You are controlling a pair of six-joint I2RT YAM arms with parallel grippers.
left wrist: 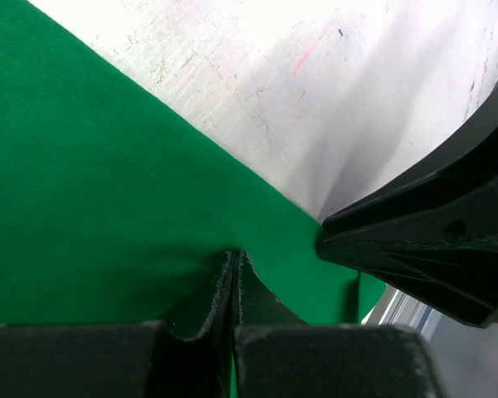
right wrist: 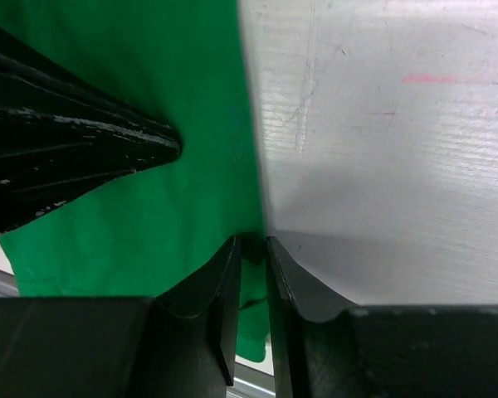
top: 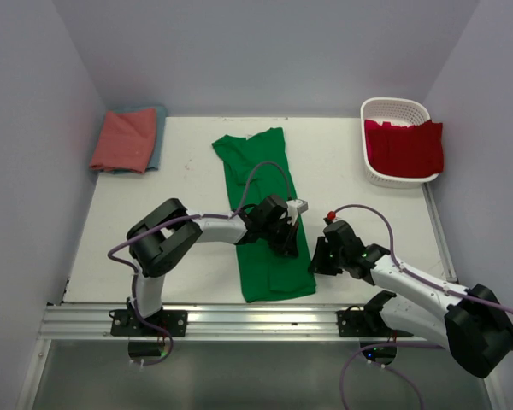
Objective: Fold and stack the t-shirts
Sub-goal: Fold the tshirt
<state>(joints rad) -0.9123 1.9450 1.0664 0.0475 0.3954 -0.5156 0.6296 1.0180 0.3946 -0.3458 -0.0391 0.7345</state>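
- The green t-shirt (top: 258, 171) lies as a long strip down the middle of the table (top: 368, 205), reaching almost to the near edge.
- The left gripper (left wrist: 235, 269) pinches its right-hand border tight and the right gripper is closing on it, close together towards the near edge.
- For a clean fold, both should probably rise together, keep the cloth taut between them, and lay it edge on edge.

Plain pale lilac walls (top: 265, 51), scuffed white table (top: 342, 171), aluminium rail (top: 256, 323) along its near edge

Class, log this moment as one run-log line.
left gripper: shut on green t-shirt | right gripper: closing on green t-shirt | state: narrow strip on table
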